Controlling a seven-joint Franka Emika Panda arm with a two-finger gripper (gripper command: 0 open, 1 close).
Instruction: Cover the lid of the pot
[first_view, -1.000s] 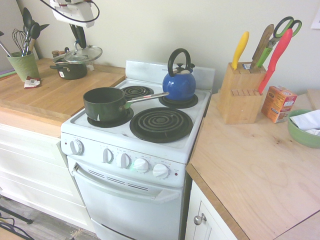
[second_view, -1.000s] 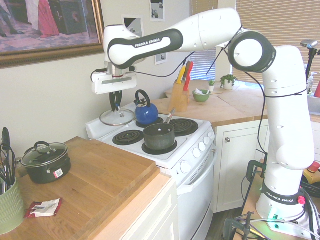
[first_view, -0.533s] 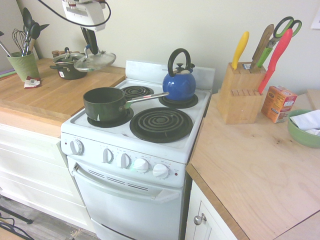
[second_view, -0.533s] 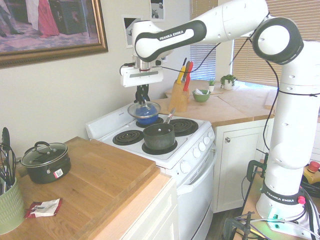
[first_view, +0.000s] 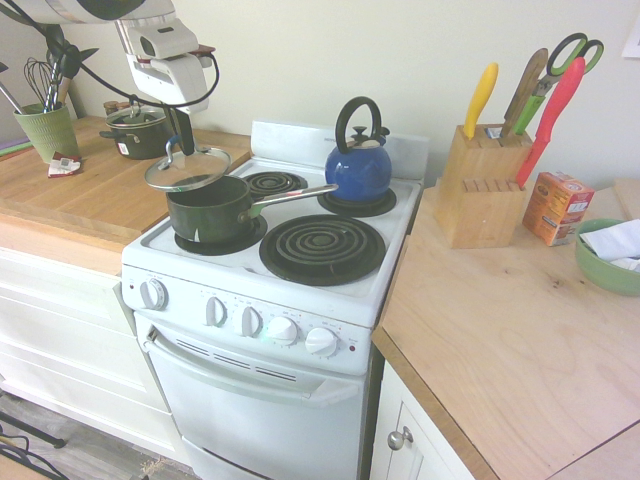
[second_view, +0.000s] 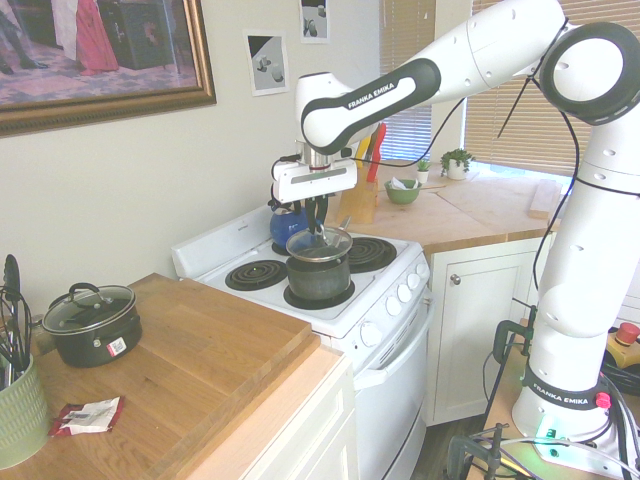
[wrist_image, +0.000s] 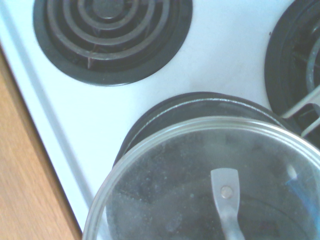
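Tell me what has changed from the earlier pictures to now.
The gripper carried the glass lid from beyond the stove's back left corner, past the blue kettle, to just above the dark saucepan, not yet seated on it. Nothing was let go. The saucepan, the kettle and the small lidded pot stayed put.

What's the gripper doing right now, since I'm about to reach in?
White two-finger gripper: closed, holding the round clear glass lid by its handle.
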